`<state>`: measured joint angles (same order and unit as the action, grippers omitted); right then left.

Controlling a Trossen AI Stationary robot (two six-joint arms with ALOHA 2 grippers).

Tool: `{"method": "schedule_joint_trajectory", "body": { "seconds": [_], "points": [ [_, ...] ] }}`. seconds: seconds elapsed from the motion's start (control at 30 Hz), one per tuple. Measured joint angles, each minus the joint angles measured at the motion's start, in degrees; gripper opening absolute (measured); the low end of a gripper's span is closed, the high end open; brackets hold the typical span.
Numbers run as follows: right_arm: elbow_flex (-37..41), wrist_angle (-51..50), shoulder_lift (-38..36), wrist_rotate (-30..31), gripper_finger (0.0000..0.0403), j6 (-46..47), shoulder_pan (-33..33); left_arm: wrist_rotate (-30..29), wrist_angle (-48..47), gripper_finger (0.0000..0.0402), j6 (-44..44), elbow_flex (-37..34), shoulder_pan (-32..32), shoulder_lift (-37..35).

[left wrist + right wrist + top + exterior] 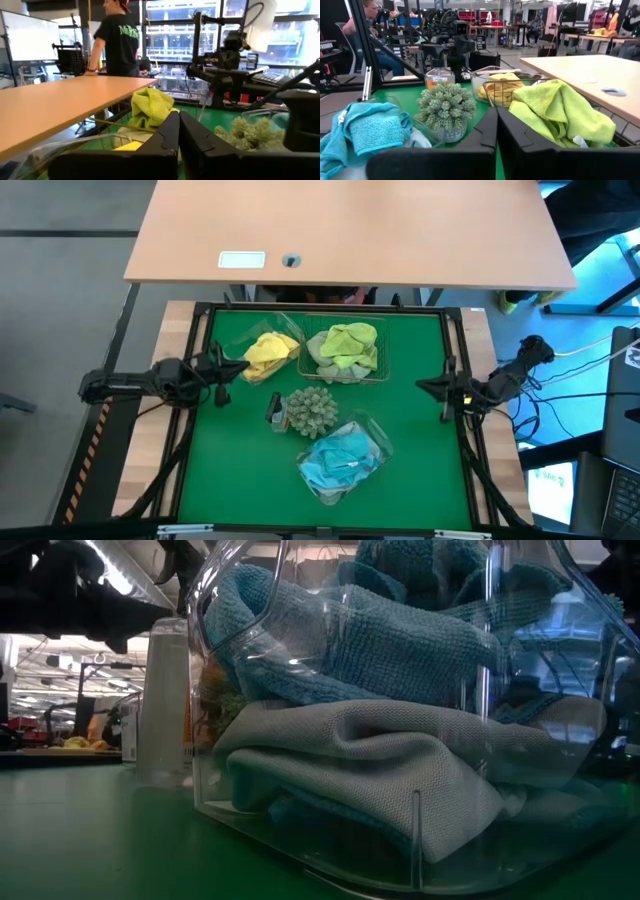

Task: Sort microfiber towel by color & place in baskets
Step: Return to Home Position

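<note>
Left gripper [238, 368] at left side, pointing inward, fingers [160, 141] pressed together; right gripper [425, 386] mirrored, fingers [522, 142] together.

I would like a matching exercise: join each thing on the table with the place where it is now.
Things: 1 yellow towels; 2 lime green towels; 3 blue towels; 4 spiky ball.
Places: a wire basket; b green mat, in no basket; c lone clear tub; d clear tub beside the wire basket.
Pairs: 1-d, 2-a, 3-c, 4-b.
</note>
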<state>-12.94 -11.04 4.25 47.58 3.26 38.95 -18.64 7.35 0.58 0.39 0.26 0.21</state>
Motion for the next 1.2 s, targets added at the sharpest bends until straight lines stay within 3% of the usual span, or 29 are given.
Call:
{"method": "schedule_joint_trajectory", "body": {
  "seconds": [0.17,0.47,0.6,0.77,0.97,1.2],
  "points": [
    [3.04,5.75,-0.04,-1.02,0.0007,-3.13,-2.45,5.28,0.95,0.0,0.25,0.01,5.07,0.0],
    [5.43,9.76,-0.04,-16.04,0.0007,-3.8,-17.09,13.77,0.93,0.0,-1.59,0.01,12.14,0.0],
    [5.43,9.24,-0.02,-25.33,0.0007,-4.42,-24.4,14.14,0.87,0.0,-1.55,0.01,13.79,0.0],
    [5.41,6.3,-0.02,-28.03,0.0007,-4.0,-32.92,16.15,0.65,0.0,-1.61,0.01,15.69,0.02],
    [5.38,1.92,0.0,-39.65,0.0007,-0.12,-40.2,17.1,-3.07,0.0,-1.72,0.01,16.36,0.04],
    [5.59,0.66,-0.02,-42.99,0.0007,-0.25,-44.17,16.89,-4.41,0.0,-1.67,0.01,16.36,0.04]
  ]
}}
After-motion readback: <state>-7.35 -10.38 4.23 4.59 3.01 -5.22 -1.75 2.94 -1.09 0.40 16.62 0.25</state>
